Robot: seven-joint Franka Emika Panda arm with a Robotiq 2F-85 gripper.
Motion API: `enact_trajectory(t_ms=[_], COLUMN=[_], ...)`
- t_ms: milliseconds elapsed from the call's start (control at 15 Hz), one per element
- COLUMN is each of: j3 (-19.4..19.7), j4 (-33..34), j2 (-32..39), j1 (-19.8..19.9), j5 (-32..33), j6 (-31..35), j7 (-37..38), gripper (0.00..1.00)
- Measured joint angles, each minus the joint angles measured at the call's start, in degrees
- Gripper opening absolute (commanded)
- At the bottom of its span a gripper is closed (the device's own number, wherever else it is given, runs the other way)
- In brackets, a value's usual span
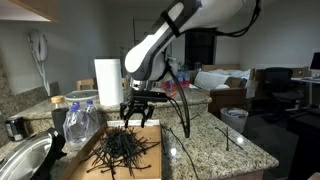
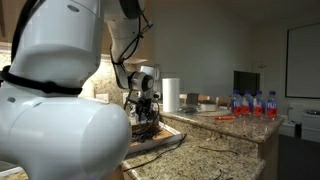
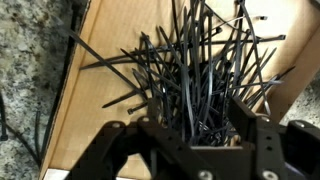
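**Exterior view, counter side.** The gripper point(image 1: 138, 108) hangs fingers-down over a pile of black zip ties point(image 1: 122, 150), and the jaws are spread apart. The fingertips sit just above the top of the pile; I cannot tell whether they touch it. The ties lie in a loose tangle in a cardboard tray point(image 1: 152, 132) on the granite counter point(image 1: 205, 130). Left of the pile stand clear plastic bottles point(image 1: 80, 120), with a paper towel roll point(image 1: 108, 80) behind them. A tilted pot lid shows at near left. A few stray ties point(image 1: 230, 135) lie on the counter well to the right of the tray.

**Exterior view, from behind the arm.** The white robot arm point(image 2: 60, 110) fills the near left. Beyond it the gripper point(image 2: 145, 108) points down over the zip ties point(image 2: 148, 128), which are dark and hard to make out here. The paper towel roll point(image 2: 171, 95) is just to the right. A row of blue-capped bottles point(image 2: 255, 103) stands far right on another counter.

**Wrist view.** The zip ties point(image 3: 200, 70) fan across the tray point(image 3: 110, 60), with granite point(image 3: 25, 70) to the left. The gripper point(image 3: 190, 150) fingers point(image 3: 112, 150) stand wide open at the bottom edge. Ties lie in the gap between them, and nothing is clamped.
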State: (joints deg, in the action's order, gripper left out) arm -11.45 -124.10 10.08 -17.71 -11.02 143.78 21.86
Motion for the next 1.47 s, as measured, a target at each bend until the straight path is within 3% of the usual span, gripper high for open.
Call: enact_trajectory(t_ms=[200, 533, 933, 1467], j3=[0.7, 2.2, 5.4, 7.8], j4=[-1.5, -9.5, -18.2, -19.5], j2=[-2.0, -6.0, -7.4, -3.3], j1=[0.0, 0.8, 6.3, 9.9], j5=[2.3, 5.1, 5.2, 4.3], j6=[-1.0, -1.0, 2.6, 4.3], j7=[3.3, 9.5, 10.1, 10.0], gripper=[1.00, 1.00, 1.00, 1.00])
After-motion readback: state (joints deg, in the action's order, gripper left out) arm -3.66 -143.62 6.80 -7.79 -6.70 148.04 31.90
